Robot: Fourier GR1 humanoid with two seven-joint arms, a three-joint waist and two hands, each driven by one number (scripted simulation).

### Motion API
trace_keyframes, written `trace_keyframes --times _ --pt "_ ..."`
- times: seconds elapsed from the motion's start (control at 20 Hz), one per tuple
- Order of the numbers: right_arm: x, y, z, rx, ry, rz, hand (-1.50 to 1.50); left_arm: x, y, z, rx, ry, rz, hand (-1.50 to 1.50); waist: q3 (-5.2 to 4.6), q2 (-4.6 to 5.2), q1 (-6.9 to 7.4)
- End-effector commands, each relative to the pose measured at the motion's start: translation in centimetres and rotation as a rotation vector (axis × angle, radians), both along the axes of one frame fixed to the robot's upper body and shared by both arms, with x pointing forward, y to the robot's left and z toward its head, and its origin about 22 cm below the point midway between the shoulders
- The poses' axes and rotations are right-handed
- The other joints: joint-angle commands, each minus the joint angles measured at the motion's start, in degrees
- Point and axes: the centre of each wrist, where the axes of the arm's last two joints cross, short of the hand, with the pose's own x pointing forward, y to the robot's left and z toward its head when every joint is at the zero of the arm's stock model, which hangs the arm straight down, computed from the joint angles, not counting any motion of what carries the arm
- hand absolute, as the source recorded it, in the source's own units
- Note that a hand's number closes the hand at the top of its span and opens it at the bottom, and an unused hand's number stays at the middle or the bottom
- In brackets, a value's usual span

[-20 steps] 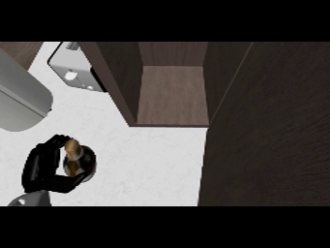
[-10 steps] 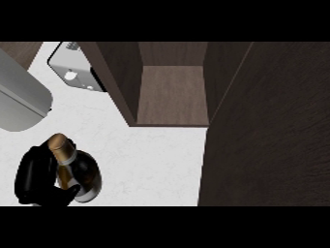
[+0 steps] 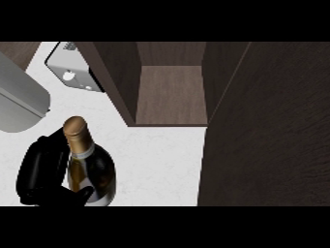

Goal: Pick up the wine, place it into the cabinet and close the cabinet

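A black robot hand (image 3: pixel 44 172) shows at the lower left of the head view, curled around a dark glass wine bottle with a tan capped neck and a pale band at its shoulder (image 3: pixel 89 167). The palm and fingers wrap the bottle's left side, and another part of the hand crosses in front of its lower body, so the base of the bottle is hidden. Which arm this hand belongs to cannot be told from the picture, since no forearm leading to it is visible; it sits on the left side of the view. No second hand shows anywhere.

The bottle stands roughly upright with its neck pointing toward the top of the view, tilted slightly left. It is over the white speckled stone counter (image 3: pixel 160 155), in front of and to the left of the open dark wood cabinet (image 3: pixel 171 92). The cabinet's inner floor is a lighter brown board, and nothing stands on the part that shows. Its dark wood door (image 3: pixel 281 126) hangs open and fills the right side of the view.

A large grey rounded body (image 3: pixel 10 97) lies at the upper left, near the bottle's cap. Behind it, a small grey boxy appliance (image 3: pixel 71 70) sits just beside the cabinet's left wall.
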Motion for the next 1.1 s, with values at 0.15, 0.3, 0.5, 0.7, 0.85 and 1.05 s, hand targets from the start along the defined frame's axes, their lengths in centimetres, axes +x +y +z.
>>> trace_keyframes --times 0.15,0.3,0.5,0.7,0.85,1.05 --pt "-1.4 -0.2 1.0 0.067 -0.011 0.049 -1.5 0.8 -6.1 4.2 -0.028 0.001 -0.073 1.5 -0.02 0.06 -0.34" --pt "-1.3 -0.1 1.6 0.048 -0.012 0.059 -1.5 1.2 -8.3 5.7 -0.041 -0.014 -0.089 1.5 -0.04 0.08 -0.32" --pt "-2.7 -0.3 0.6 0.038 -0.045 0.052 -1.5 1.2 -10.1 7.4 -0.051 -0.005 -0.095 1.5 -0.01 0.05 -0.45" --pt "-0.7 0.4 1.0 0.057 -0.039 0.064 -1.5 1.8 -13.0 8.5 -0.067 0.024 -0.09 1.5 -0.04 0.11 -0.25" --pt "-1.4 -1.3 1.1 0.052 -0.022 0.044 -1.5 0.7 -15.2 9.2 -0.052 -0.011 -0.062 1.5 0.0 0.01 -0.44" --pt "-0.5 -0.5 0.5 0.044 -0.014 0.071 -1.5 4.4 -16.8 9.0 -0.026 -0.002 -0.03 1.5 -0.03 0.19 -0.66"
